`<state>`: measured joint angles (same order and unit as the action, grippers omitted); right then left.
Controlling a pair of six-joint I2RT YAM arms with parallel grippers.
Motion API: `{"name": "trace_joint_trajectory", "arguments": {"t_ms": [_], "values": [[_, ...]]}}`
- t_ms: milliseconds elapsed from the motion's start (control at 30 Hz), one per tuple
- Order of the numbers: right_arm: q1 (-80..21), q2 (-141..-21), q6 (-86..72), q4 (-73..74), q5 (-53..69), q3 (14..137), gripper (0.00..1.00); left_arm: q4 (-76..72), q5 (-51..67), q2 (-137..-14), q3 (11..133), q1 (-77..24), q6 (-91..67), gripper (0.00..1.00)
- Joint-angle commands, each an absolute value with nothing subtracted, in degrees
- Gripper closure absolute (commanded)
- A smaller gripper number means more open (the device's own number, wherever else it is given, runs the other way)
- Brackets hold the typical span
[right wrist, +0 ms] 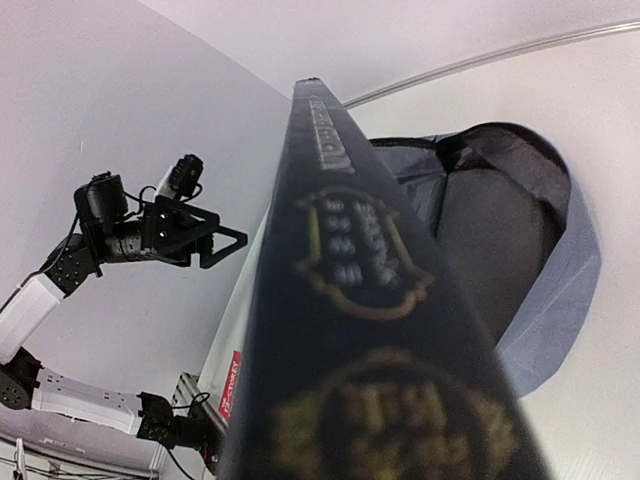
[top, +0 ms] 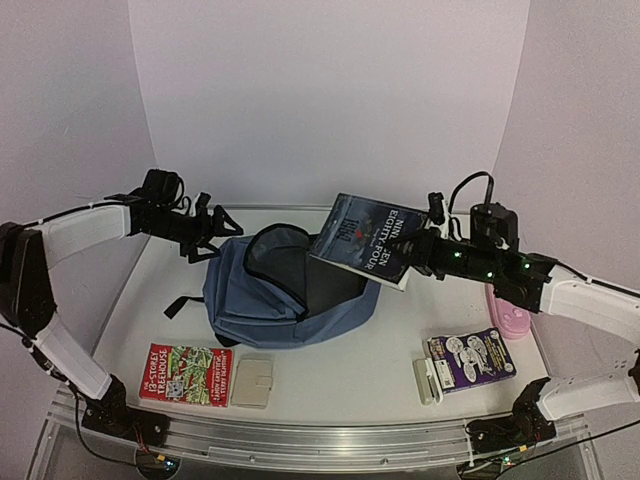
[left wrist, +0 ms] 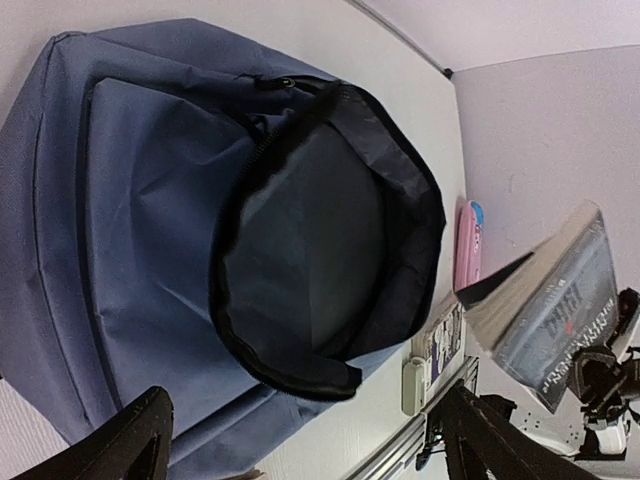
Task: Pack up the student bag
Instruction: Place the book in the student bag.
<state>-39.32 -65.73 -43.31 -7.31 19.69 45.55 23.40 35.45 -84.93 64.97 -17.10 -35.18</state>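
I have the right fingers (top: 415, 262) clenched on a dark book (top: 365, 238) above the open student bag (top: 260, 305); left fingers (top: 222, 230) spread wide beside it.

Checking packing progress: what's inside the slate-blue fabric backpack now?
Through the open mouth of the slate-blue fabric backpack, only dark lining shows, no items. Corners under the black rim are hidden.
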Motion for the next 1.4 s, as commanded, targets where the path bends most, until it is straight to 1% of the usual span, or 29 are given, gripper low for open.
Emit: {"name": "trace_joint_trajectory", "arguments": {"t_ms": [0, 133, 433, 500, 533, 567, 667, 733, 833, 867, 1133, 1233, 1367], "values": [[-35.39, -65.09, -41.15, -8.27, 20.74, 51.48, 1.0, 31.46, 41.17, -93.99, 73.87, -15.25, -27.51, 0.07], [-32.9, -66.93, -41.11, -8.09, 24.08, 53.52, 1.0, 33.08, 45.92, -100.53, 78.59, -15.28, -25.16, 0.09], [-32.26, -70.86, -40.77, -8.09, 28.74, 55.01, 1.0, 32.29, 52.97, -109.35, 80.16, -15.33, -25.37, 0.13], [-32.27, -71.44, -40.95, -8.17, 30.54, 55.18, 1.0, 31.31, 55.14, -109.98, 80.59, -15.74, -25.55, 0.17], [-32.31, -71.81, -41.13, -8.17, 31.51, 55.34, 1.0, 31.21, 56.05, -110.35, 81.12, -16.05, -25.29, 0.2], [-32.33, -72.25, -41.38, -8.17, 32.47, 55.56, 1.0, 31.31, 56.92, -110.83, 81.87, -16.44, -24.98, 0.27], [-32.29, -73.09, -42.96, -8.26, 33.03, 55.72, 1.0, 31.95, 58.69, -112.08, 83.84, -17.37, -23.81, 0.6], [-32.32, -73.29, -44.07, -8.26, 32.57, 55.4, 1.0, 30.93, 59.16, -111.96, 83.7, -18.04, -23.47, 0.76], [-32.3, -73.38, -45.9, -8.38, 31.09, 54.46, 1.0, 28.56, 60.07, -109.98, 82.32, -18.6, -22.7, 0.95], [-32.3, -73.39, -46.48, -8.46, 30.6, 54.04, 1.0, 27.75, 60.6, -108.87, 81.76, -18.63, -22.4, 0.99], [-32.28, -74.92, -50.73, -10.21, 25.73, 52.54, 1.0, 22.7, 65.4, -98.02, 80.55, -18.65, -19.34, 1.0], [-32.29, -78.13, -51.2, -11.72, 28.06, 53.22, 1.0, 22.37, 68.15, -96.51, 81.32, -18.64, -19.21, 1.0], [-32.39, -82.51, -51.5, -14.84, 33.85, 54.68, 1.0, 25.53, 70.9, -96.86, 84.53, -18.64, -17.27, 1.0]]}}
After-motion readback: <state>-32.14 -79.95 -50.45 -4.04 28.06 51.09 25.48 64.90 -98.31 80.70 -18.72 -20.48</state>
